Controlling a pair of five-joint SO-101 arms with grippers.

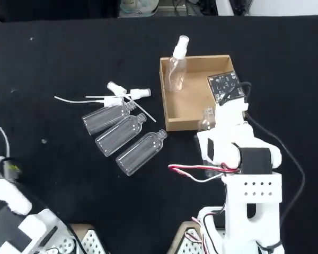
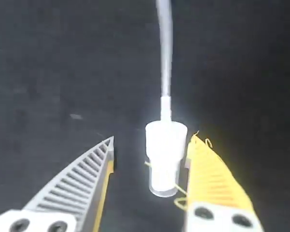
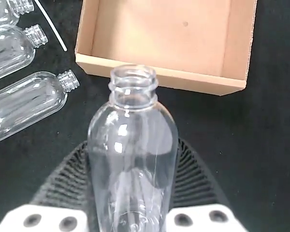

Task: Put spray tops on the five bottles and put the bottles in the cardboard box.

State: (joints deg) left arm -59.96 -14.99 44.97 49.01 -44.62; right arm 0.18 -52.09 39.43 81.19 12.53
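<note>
Right arm [image 1: 244, 159] has its jaws clamped on an uncapped bottle [image 3: 133, 121] just in front of the cardboard box [image 3: 159, 77], open neck nearest the box wall. Well apart from the box, past the lying bottles [image 1: 122, 132], the left arm [image 1: 5, 196] has its jaws open around a spray top [image 2: 165, 154], with the dip tube running straight away from them. Top and neck look a long way from lining up.

From my console I see the black table [image 1: 69, 53] carrying the cardboard box [image 1: 183, 125] a little right of centre in the high view, its open side up. Left of the box, three bottles [image 1: 120, 134] without tops lie on their sides in a slanted row, side by side, necks pointing toward the box. Just beside those necks, loose spray tops [image 1: 140, 93] lie in a small cluster, their thin white tubes stretched out over the table
</note>
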